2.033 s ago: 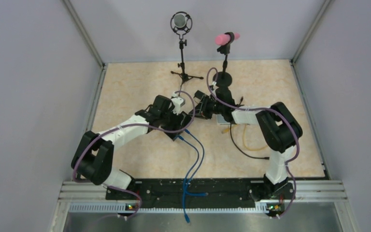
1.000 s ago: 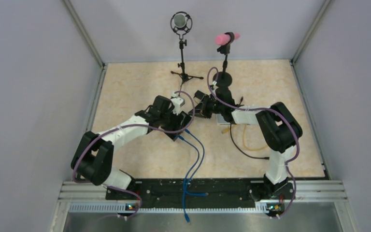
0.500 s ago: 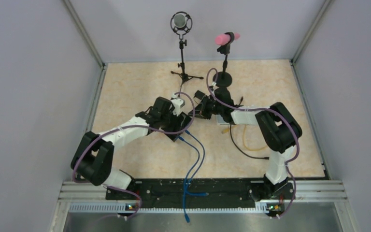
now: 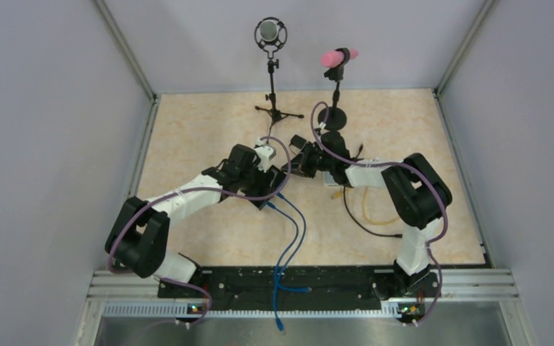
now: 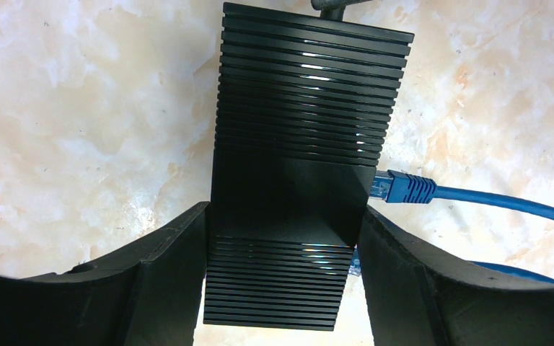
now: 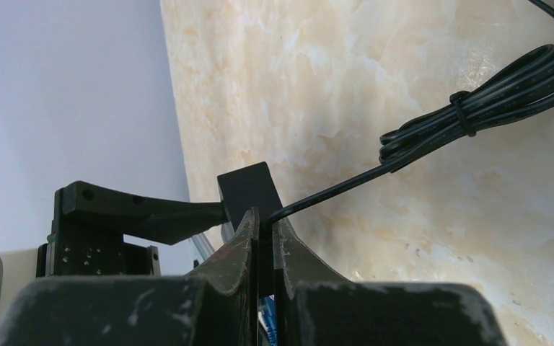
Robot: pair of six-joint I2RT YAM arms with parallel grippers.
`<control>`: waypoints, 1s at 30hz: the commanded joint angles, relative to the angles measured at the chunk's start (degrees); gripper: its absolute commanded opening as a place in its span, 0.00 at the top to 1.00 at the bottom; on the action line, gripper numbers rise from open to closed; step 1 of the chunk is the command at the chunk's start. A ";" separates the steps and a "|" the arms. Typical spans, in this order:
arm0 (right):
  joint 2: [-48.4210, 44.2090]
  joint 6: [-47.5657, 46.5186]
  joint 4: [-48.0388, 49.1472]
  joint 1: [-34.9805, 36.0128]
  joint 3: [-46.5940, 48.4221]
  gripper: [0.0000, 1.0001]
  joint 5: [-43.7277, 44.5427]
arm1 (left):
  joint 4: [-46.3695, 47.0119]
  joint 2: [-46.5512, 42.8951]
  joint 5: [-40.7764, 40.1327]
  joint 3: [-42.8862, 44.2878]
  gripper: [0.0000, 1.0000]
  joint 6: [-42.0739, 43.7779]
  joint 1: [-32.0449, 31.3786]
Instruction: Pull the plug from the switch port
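The left end effector (image 5: pixel 281 241) clamps the switch (image 5: pixel 306 108) by both side edges. The right end effector (image 6: pixel 263 238) is pinched on the black cable (image 6: pixel 346 180) at the switch's far edge. The bench (image 6: pixel 404 288) stretches beyond it.

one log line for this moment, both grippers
phase: plug pull | left gripper: shut on switch | right gripper: shut on black cable | blue plug: in switch side port

walls (image 4: pixel 50 108): plain grey, three sides
bench (image 4: pixel 202 130): beige marble-pattern top
corner rail (image 4: pixel 126 49): bare aluminium
back: grey microphone (image 4: pixel 270 32), pink microphone (image 4: pixel 337 56), on stands
light: even
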 commanded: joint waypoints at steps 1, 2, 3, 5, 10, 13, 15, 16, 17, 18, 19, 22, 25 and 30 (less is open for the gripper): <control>-2.48 1.03 2.04 -1.22 -0.11 1.00 2.83 | 0.45 -1.73 -1.00 -0.20 0.94 -0.36 0.03; -2.29 2.08 3.32 -1.84 -0.61 1.00 1.88 | 0.22 -1.65 -1.06 -0.01 0.96 -0.39 0.07; -2.33 2.66 4.64 -2.24 -1.03 1.00 1.47 | 0.11 -1.47 -0.95 -0.02 0.96 -0.34 0.09; -2.94 2.12 3.13 -2.44 -0.71 1.00 2.63 | 0.09 -1.37 -0.85 -0.21 0.97 -0.25 0.07; -3.06 2.51 2.49 -2.78 -0.91 1.00 4.01 | -0.03 -0.95 -1.30 -0.43 0.97 -0.12 0.05; -3.43 2.72 3.29 -3.26 -1.56 1.00 5.26 | -0.32 -1.00 -0.98 -0.12 0.97 0.07 0.04; -3.51 4.08 5.85 -3.81 -2.71 1.00 5.42 | -0.39 -1.16 -1.25 0.08 0.97 0.28 0.02; -3.48 4.70 7.11 -4.11 -3.32 1.00 5.31 | -0.48 -1.07 -1.49 0.19 0.97 0.22 0.06; -3.38 5.25 8.35 -4.54 -3.74 1.00 4.96 | -0.69 -0.93 -1.72 0.38 0.97 0.26 0.06; -3.17 5.62 9.45 -4.77 -4.09 1.00 4.44 | -1.01 -0.62 -1.76 0.54 0.97 0.34 0.08; -2.97 5.87 10.90 -5.05 -4.40 1.00 3.79 | -1.23 -0.37 -1.74 0.72 0.97 0.47 0.11; -2.66 7.81 17.31 -5.39 -6.53 1.00 2.51 | -1.07 -0.39 -1.38 0.48 0.97 0.40 0.18; -2.49 7.82 16.15 -5.43 -6.35 1.00 2.88 | -0.68 -0.70 -1.81 0.03 0.97 0.26 0.17; -3.18 6.52 15.04 -5.43 -6.70 1.00 4.23 | -1.38 -0.57 -2.11 0.09 0.97 0.65 0.11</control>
